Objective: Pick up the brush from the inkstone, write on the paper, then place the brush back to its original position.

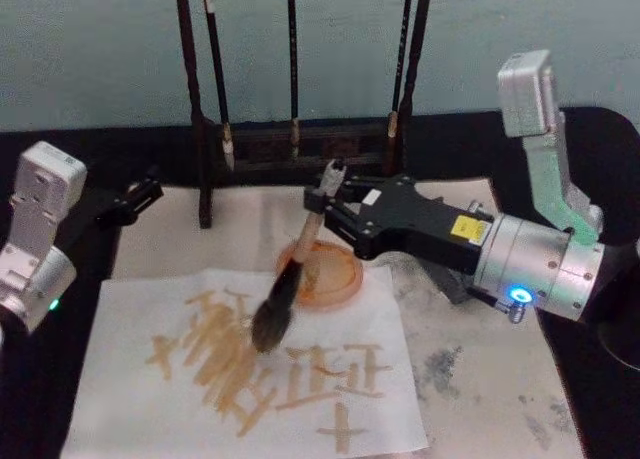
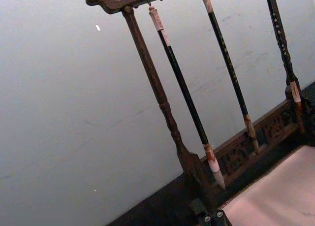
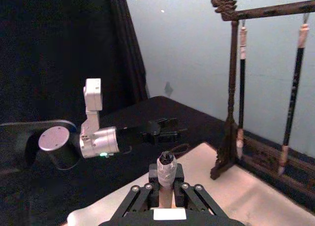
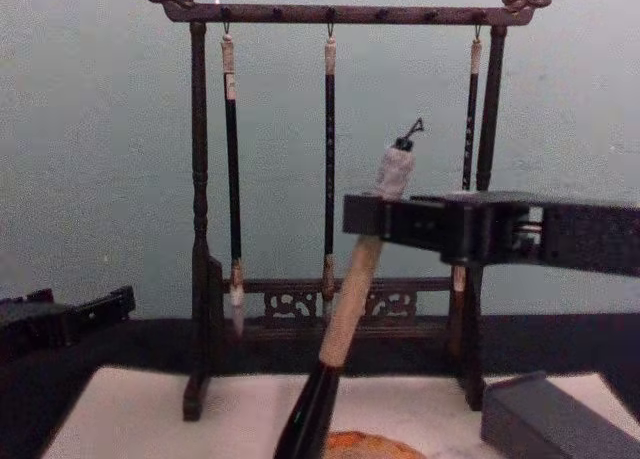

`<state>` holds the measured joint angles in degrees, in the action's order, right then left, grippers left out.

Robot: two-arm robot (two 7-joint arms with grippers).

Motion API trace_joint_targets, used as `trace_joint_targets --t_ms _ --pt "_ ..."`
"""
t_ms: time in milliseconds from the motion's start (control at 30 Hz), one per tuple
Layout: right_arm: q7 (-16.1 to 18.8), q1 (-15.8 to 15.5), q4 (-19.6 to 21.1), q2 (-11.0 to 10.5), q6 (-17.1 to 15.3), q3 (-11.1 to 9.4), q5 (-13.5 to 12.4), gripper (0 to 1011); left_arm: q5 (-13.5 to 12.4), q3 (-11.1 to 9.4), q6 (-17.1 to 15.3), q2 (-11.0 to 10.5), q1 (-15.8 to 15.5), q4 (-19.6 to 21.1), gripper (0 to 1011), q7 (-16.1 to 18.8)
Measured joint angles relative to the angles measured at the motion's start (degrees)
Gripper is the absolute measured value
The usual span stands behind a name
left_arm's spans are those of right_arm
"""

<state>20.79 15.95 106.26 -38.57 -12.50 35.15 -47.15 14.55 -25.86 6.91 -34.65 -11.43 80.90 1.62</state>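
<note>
Right gripper point(image 1: 326, 201) holds the brush point(image 1: 290, 279), bristles well inside the paper point(image 1: 110, 409) edges.

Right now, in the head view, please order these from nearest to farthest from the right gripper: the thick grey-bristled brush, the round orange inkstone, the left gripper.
1. The thick grey-bristled brush: clamped in the right gripper, slanting down and left.
2. The round orange inkstone: low, just beneath the gripper.
3. The left gripper: far off on the robot's left side.
</note>
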Motion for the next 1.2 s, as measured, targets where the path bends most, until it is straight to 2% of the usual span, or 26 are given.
trace_joint_targets --t_ms 267,667,900,1200 --pt "0.54 -0.14 -1.04 1.31 -1.01 0.15 1.04 164 0.00 0.00 0.00 0.00 0.00 0.00 1002 0.00" --pt "1.10 -2.15 -3.01 1.67 -1.74 -2.11 0.94 164 0.00 0.00 0.00 0.00 0.00 0.00 1002 0.00" --pt "1.17 -3.90 -3.11 0.64 -1.49 -4.24 0.23 164 0.00 0.00 0.00 0.00 0.00 0.00 1002 0.00" --pt "1.11 -6.81 -1.69 -1.87 -0.66 -7.37 -0.95 164 0.00 0.00 0.00 0.00 0.00 0.00 1002 0.00"
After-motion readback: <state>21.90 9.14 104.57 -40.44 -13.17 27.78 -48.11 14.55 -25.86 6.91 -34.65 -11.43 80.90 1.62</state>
